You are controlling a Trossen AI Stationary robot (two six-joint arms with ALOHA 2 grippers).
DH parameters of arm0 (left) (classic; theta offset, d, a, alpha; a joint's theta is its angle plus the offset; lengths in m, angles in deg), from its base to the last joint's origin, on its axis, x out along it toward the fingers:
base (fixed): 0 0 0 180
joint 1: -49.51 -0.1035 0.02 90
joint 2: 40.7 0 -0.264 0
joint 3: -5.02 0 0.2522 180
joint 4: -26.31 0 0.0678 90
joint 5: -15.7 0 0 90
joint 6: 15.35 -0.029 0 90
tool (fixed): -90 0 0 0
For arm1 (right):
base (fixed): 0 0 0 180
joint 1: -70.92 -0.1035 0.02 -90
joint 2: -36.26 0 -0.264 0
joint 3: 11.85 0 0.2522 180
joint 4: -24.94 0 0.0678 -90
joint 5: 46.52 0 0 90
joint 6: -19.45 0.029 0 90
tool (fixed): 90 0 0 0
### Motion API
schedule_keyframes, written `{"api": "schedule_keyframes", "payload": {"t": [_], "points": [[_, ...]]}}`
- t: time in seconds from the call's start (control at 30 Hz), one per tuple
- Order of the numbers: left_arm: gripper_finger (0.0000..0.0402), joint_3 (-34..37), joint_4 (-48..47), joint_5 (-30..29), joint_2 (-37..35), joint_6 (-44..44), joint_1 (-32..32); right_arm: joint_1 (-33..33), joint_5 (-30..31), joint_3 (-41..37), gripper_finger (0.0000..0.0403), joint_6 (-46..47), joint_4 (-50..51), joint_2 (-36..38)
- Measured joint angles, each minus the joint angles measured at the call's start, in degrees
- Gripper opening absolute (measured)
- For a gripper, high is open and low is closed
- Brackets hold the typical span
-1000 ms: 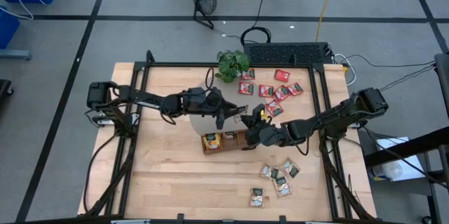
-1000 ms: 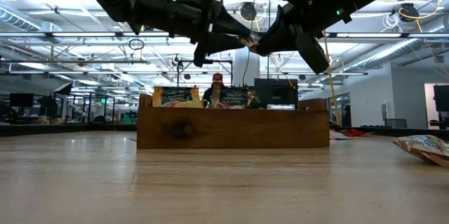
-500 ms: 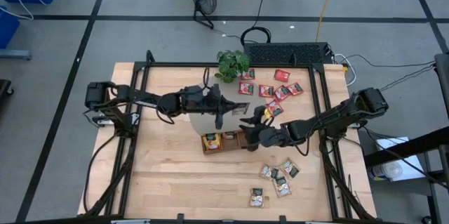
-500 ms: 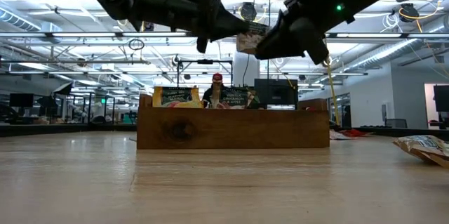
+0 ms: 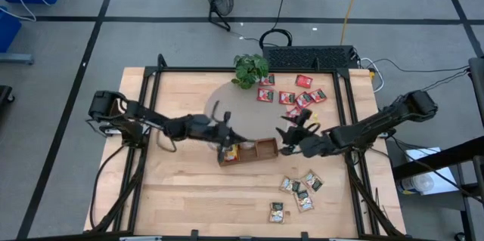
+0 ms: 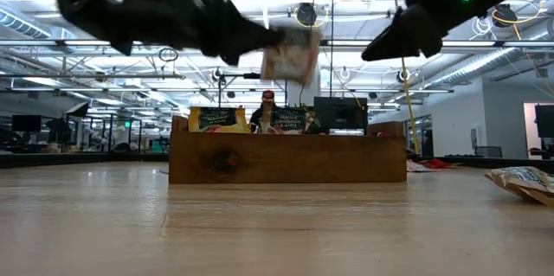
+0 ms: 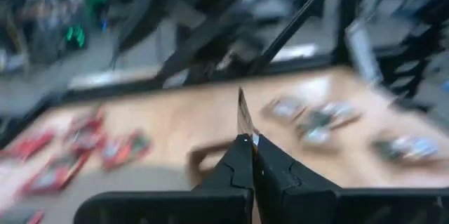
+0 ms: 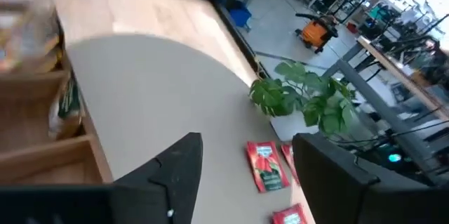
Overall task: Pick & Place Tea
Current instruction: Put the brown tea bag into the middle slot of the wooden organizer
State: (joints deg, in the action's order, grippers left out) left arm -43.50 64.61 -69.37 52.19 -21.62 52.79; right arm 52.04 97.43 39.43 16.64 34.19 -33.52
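My left gripper (image 5: 229,140) is shut on one pale tea packet (image 6: 291,54), which it holds above the middle of the wooden tray (image 5: 263,150). The tray stands mid-table and holds a few packets (image 5: 229,152) upright. My right gripper (image 5: 293,131) hovers open with nothing between its fingers, just beyond the tray's right end. Red tea packets (image 5: 291,96) lie flat at the far right. Pale green-marked ones (image 5: 300,190) lie flat at the near right. My left gripper pinches the tea packet by one edge (image 7: 245,134) between its two fingertips. The fingers come nearly level from the table's left. The packet stands on edge, reaches out past the fingertips, and is clear of the tray (image 6: 286,159) below.
A potted plant (image 5: 249,69) stands at the far edge, with a round grey mat (image 5: 219,109) in front of it. Black frame rails run along the table's left and right sides. Bare wood lies on the near left.
The two grippers met above the tray. My left gripper shut on the packet, and my right gripper opened and let it go. My left gripper then drew back toward the table's left and near edge, sinking a little with the packet. My right gripper pulled away toward the right edge.
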Motion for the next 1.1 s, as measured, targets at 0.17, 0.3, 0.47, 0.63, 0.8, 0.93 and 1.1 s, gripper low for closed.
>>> {"api": "schedule_keyframes", "payload": {"t": [0.17, 0.3, 0.47, 0.63, 0.8, 0.93, 1.1], "points": [[0.0001, 1.89, 2.22, -5.54, 2.04, -1.82, 3.64, 0.45, -0.2, -7.93, 0.0197, -2.06, -12.25, 5.69], [0.0001, 0.36, 4.88, -9.03, 7.18, -5.8, 5.6, 0.5, -0.21, -13.55, 0.0196, -6.3, -25.14, 6.45], [0.0001, 0.2, 12.79, -10.24, 12.64, -7.67, 5.8, 0.52, -0.22, -16.99, 0.0196, -8.49, -32.96, 6.24], [0.0001, 0.63, 13.84, -11.45, 13.13, -8.69, 5.84, 0.52, -0.23, -17.35, 0.0196, -8.4, -33.03, 6.25], [0.0001, 0.61, 13.61, -12.25, 14.12, -7.68, 5.82, 0.52, -0.2, -17.35, 0.0196, -8.42, -32.9, 6.22], [0.0001, 0.63, 15.11, -13.8, 16.39, -6.19, 6.16, 0.52, -0.22, -17.35, 0.0196, -8.49, -32.97, 6.24], [0.0001, 0.59, 18.57, -16.74, 19.12, -5.44, 6.78, 0.52, -0.22, -17.35, 0.0196, -8.58, -32.97, 6.24]]}}
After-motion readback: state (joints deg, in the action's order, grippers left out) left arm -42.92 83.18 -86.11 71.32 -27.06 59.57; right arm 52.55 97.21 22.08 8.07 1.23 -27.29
